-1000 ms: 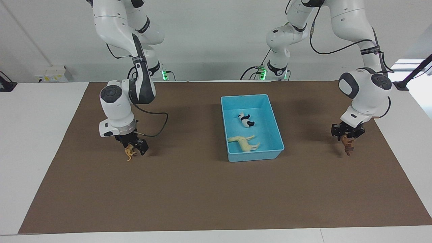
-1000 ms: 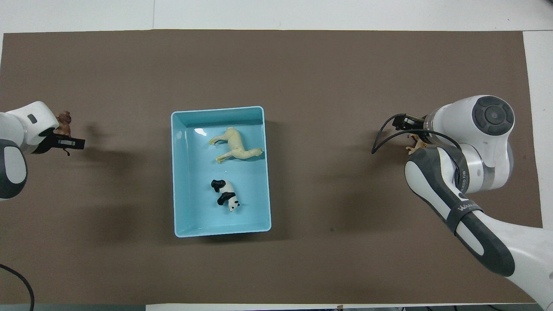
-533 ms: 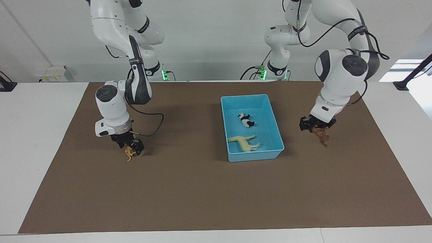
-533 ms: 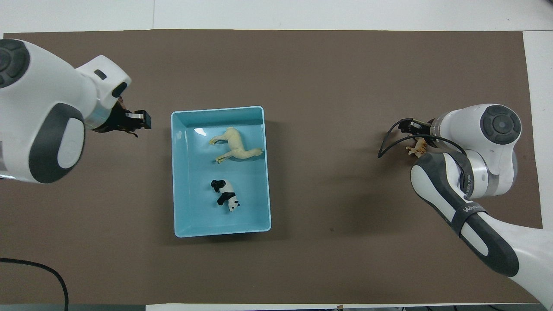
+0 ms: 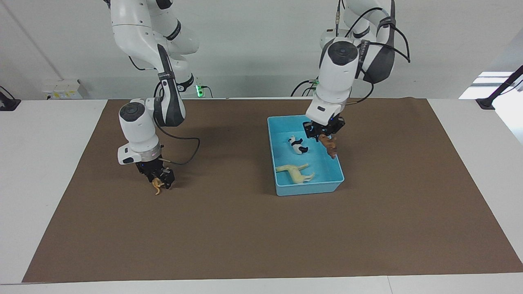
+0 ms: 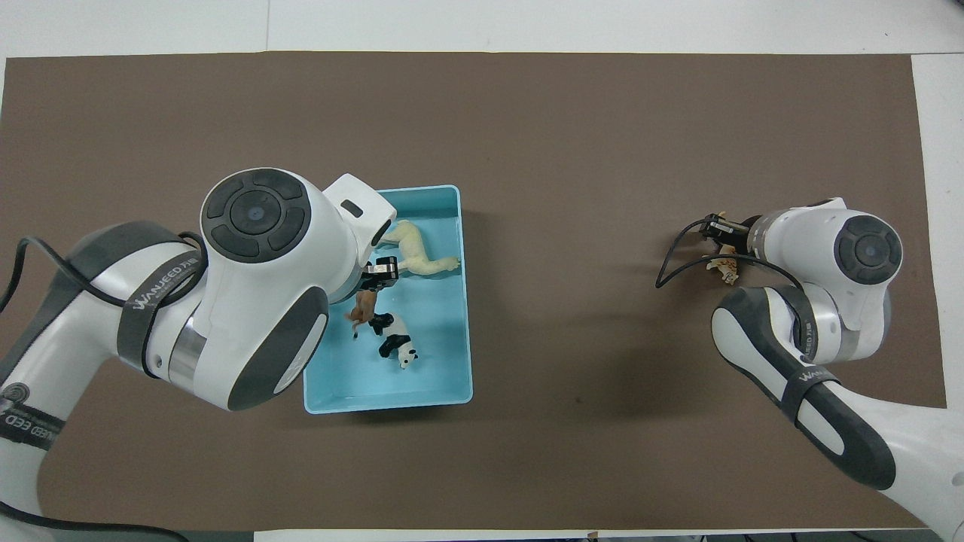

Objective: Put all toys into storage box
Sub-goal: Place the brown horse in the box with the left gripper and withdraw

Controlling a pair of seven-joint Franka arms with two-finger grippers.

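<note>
Hanging just under L gripper (image 5: pixel 322 132) jaws, lion (image 5: pixel 329 145) over box (image 5: pixel 309 189).

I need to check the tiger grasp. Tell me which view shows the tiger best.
The facing view: the tiger shows at the right gripper's tips, low over the mat. In the overhead view the arm's wrist and cable cover most of it, leaving only a pale scrap.

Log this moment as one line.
left tool: lion over storage box | right tool: at tiger | panda, polar bear: boxed
</note>
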